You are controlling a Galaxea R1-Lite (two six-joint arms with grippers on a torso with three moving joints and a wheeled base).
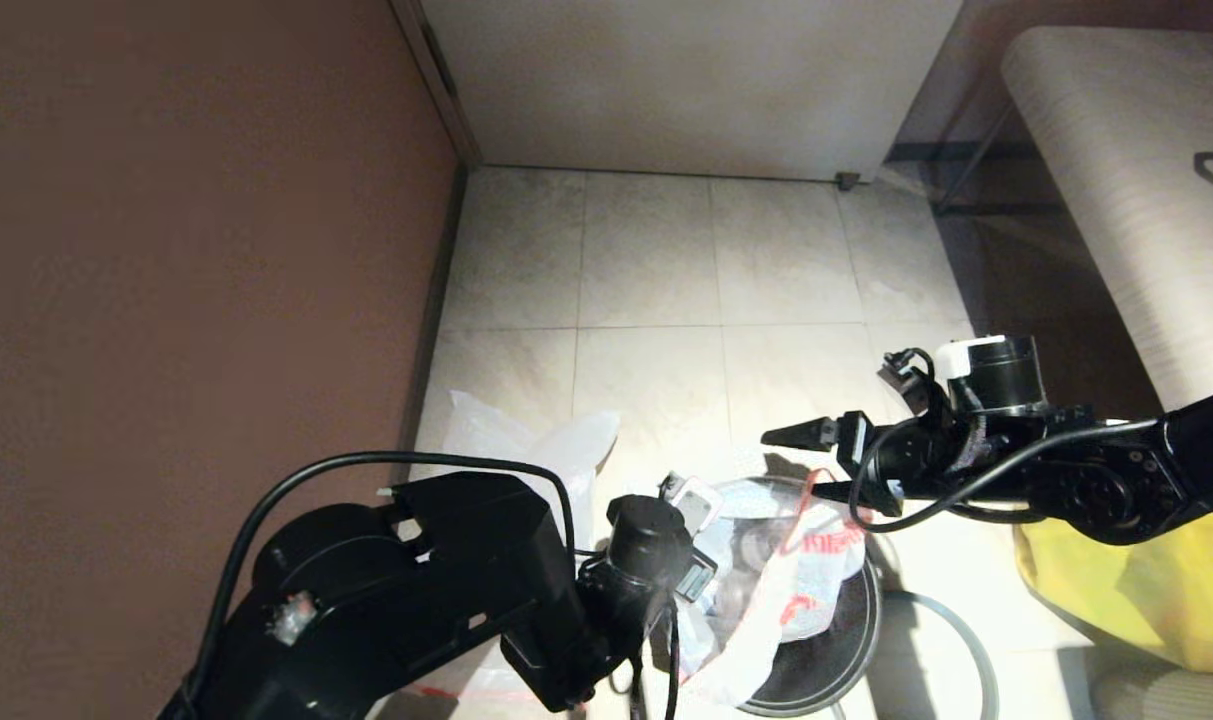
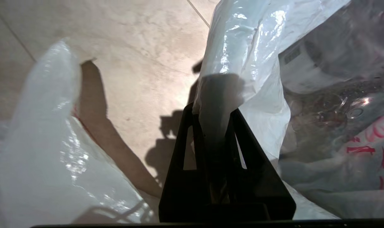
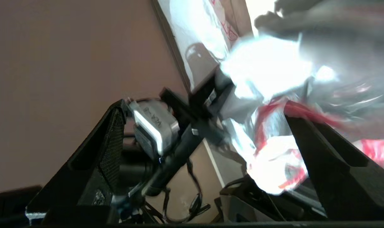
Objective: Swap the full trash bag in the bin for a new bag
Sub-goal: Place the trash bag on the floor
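Note:
The full trash bag (image 1: 796, 575), bulging with clear bottles and red print, sits in the black bin (image 1: 836, 655). My left gripper (image 2: 210, 110) is shut on a bunched fold of the bag's white plastic (image 2: 242, 57) at its near-left edge; in the head view my wrist hides the fingers. My right gripper (image 1: 816, 462) hangs open over the bag's far right side, a red drawstring loop (image 1: 804, 510) just by its lower finger (image 3: 309, 148). The new bag (image 1: 526, 450) lies limp on the floor tiles left of the bin, also seen in the left wrist view (image 2: 52, 152).
A brown wall (image 1: 186, 250) closes the left side. A big yellow bag (image 1: 1156, 590) lies on the right under my right arm, with a pale bench (image 1: 1116, 180) beyond. A thin grey hoop (image 1: 976, 640) arcs just right of the bin. Bare tiles (image 1: 686, 280) stretch behind it.

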